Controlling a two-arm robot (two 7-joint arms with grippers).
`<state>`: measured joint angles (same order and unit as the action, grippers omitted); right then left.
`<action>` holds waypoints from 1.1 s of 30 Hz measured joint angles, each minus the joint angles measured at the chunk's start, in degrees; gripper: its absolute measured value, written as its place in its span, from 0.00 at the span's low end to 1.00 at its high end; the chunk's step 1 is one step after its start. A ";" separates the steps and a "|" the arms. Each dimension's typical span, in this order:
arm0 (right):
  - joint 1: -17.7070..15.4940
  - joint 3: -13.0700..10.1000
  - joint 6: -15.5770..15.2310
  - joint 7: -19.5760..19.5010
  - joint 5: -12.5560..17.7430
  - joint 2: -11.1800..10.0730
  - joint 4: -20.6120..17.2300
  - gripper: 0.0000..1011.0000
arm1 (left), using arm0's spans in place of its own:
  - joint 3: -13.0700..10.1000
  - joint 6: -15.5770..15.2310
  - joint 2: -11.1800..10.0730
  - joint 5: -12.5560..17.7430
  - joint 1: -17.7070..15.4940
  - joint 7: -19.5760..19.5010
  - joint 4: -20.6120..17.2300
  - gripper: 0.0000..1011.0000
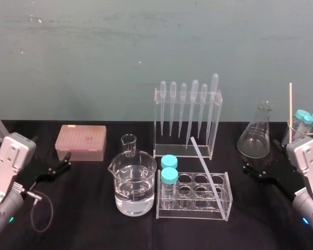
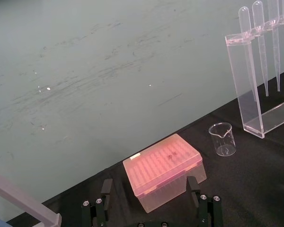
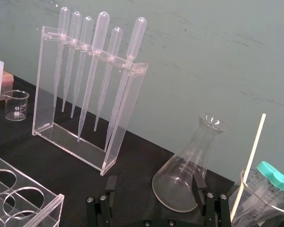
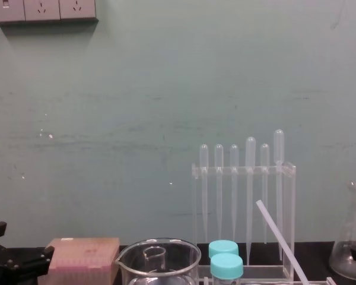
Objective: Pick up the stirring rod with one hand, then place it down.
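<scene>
Two wide-open empty jaws, left gripper [image 2: 149, 185], right gripper [image 3: 154, 182], stirring rod [image 1: 206, 169] lying between on rack [image 1: 190, 214]

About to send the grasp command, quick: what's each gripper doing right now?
Left gripper: open, empty, facing the pink box.
Right gripper: open, empty, facing the flask.

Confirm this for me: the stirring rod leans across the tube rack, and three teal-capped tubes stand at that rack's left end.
Wrong on the count: the head view shows two teal-capped tubes at the left end of the tube rack, not three. The stirring rod does lean across that rack.
</scene>
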<state>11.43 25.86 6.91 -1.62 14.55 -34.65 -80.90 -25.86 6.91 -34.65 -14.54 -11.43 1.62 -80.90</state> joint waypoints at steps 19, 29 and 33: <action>0.00 0.00 0.00 0.00 0.00 0.00 0.00 0.99 | 0.00 0.00 0.00 0.00 0.00 0.00 0.00 0.99; 0.00 0.00 0.00 0.00 0.00 0.00 0.00 0.99 | 0.00 0.00 0.00 0.00 0.00 0.00 0.00 0.99; 0.00 0.00 0.00 0.00 0.00 0.00 0.00 0.99 | 0.00 0.00 0.00 0.00 0.00 0.00 0.00 0.99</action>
<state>11.43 25.86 6.91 -1.62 14.55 -34.65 -80.90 -25.86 6.90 -34.65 -14.55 -11.43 1.62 -80.90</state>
